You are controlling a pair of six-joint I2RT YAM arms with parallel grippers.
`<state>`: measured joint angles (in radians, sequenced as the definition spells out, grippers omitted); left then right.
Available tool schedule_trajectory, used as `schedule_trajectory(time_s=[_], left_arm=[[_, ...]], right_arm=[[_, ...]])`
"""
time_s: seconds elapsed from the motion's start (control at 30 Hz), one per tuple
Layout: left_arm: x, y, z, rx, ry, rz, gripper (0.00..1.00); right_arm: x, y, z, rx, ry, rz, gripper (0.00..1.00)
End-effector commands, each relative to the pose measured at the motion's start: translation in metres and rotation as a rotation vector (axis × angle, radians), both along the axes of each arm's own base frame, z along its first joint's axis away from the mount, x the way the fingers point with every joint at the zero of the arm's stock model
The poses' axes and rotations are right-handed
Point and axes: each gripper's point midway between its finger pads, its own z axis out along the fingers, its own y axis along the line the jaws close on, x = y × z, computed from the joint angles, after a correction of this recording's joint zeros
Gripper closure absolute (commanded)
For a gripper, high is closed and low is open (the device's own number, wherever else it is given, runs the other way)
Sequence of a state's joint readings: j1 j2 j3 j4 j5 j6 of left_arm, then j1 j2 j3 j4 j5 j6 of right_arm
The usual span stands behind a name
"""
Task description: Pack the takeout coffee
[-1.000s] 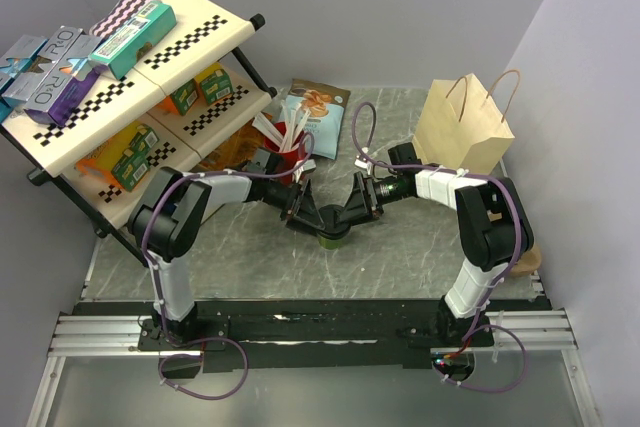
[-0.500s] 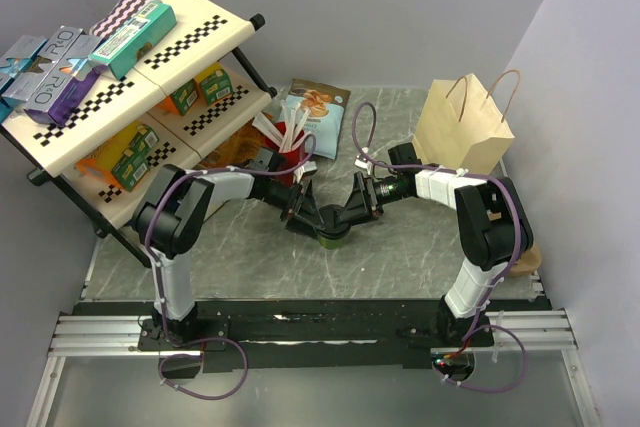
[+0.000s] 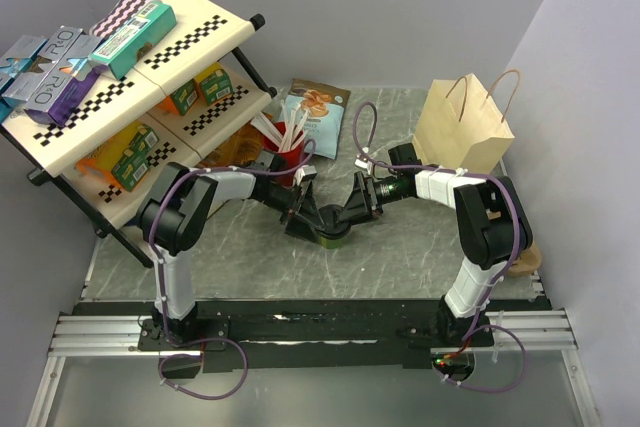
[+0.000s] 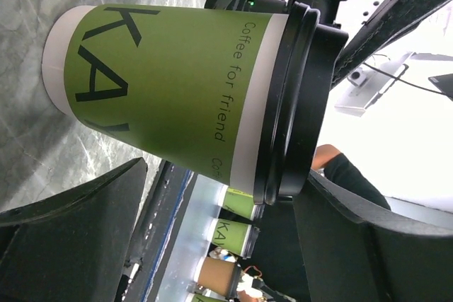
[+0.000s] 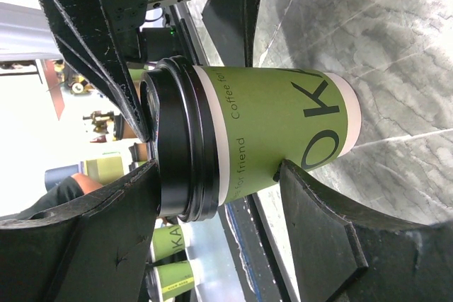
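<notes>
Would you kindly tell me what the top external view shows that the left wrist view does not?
Only the top view: the paper bag, the red cup with stirrers and the shelf rack. Only the left wrist: the lettering "Coffee for friend" on the takeout coffee. Both: that green cup standing on the table.
</notes>
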<state>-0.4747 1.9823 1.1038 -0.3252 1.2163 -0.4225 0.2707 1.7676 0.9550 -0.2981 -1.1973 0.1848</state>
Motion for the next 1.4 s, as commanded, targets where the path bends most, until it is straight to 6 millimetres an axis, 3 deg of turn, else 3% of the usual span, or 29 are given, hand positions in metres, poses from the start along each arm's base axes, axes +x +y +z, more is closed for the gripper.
schedule_trajectory(time_s=[0.0, 0.7, 1.0, 1.1, 1.17, 1.2, 1.23, 1.37], left_arm=[[0.013, 0.059, -0.150, 0.578, -0.181, 0.101, 0.15], [0.022, 0.082, -0.184, 0.786, -0.179, 0.131, 0.15], [0.020, 0.077, -0.187, 0.767, -0.175, 0.127, 0.40], [0.015, 0.074, -0.189, 0.753, -0.161, 0.125, 0.52], [0.013, 0.073, -0.192, 0.753, -0.147, 0.134, 0.68], [0.013, 0.073, -0.193, 0.752, -0.144, 0.135, 0.89], [0.014, 0.072, -0.194, 0.754, -0.147, 0.135, 0.98], [0.010, 0.073, -0.201, 0.768, -0.134, 0.131, 0.99]], right_arm=[[-0.002, -0.003, -0.024, -0.053, -0.013, -0.006, 0.28], [0.000, -0.005, -0.026, -0.079, -0.017, -0.019, 0.29], [-0.001, -0.005, -0.028, -0.082, -0.009, -0.022, 0.29], [0.001, -0.005, -0.028, -0.081, -0.011, -0.024, 0.29], [0.001, -0.005, -0.028, -0.079, -0.010, -0.024, 0.29], [0.001, -0.004, -0.028, -0.081, -0.011, -0.023, 0.29], [0.000, -0.004, -0.029, -0.079, -0.007, -0.020, 0.29], [-0.002, -0.005, -0.029, -0.079, -0.006, -0.020, 0.29]])
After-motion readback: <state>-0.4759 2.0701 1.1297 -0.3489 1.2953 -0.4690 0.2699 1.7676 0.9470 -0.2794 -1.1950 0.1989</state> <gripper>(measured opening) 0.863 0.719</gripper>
